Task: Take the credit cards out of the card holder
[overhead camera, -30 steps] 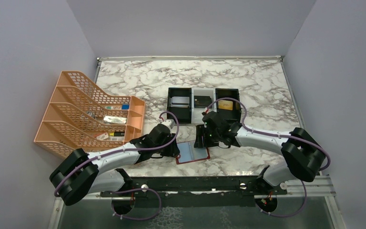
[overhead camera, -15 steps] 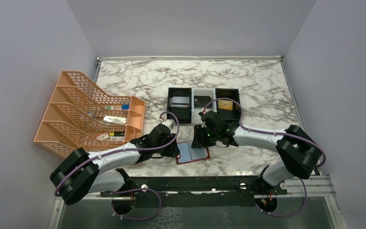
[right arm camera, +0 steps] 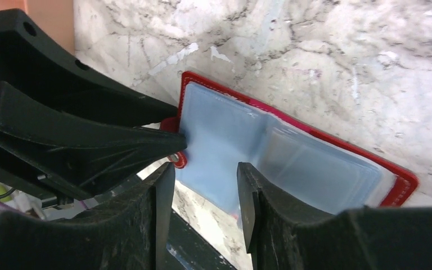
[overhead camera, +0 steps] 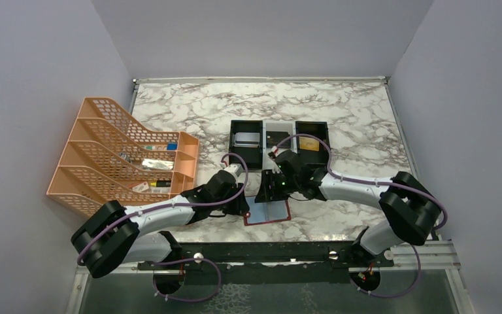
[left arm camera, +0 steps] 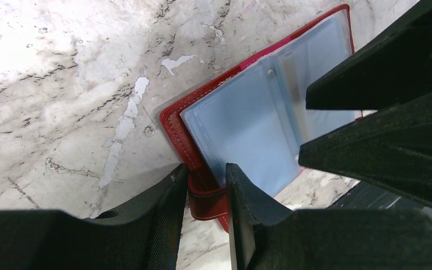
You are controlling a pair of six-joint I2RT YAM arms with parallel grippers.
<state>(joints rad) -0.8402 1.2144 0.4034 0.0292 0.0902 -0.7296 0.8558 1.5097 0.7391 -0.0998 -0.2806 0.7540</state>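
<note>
Leftward since the earlier frame slides the right gripper (right arm camera: 205, 169), jaws apart over the one card holder (left arm camera: 247, 129), a flat red-edged wallet with two glossy blue panels, at lower centre of the marble bench (overhead camera: 196, 108). Left gripper (left arm camera: 206, 169) jaws clench its red tab. Three credit cards (overhead camera: 247, 139) lie in the tray (overhead camera: 234, 124) above.

left gripper (left arm camera: 205, 179): jaws pinched narrow | right gripper (right arm camera: 205, 169): jaws apart (tips angled down) | pose: both angled inward, nearly meeting
</note>
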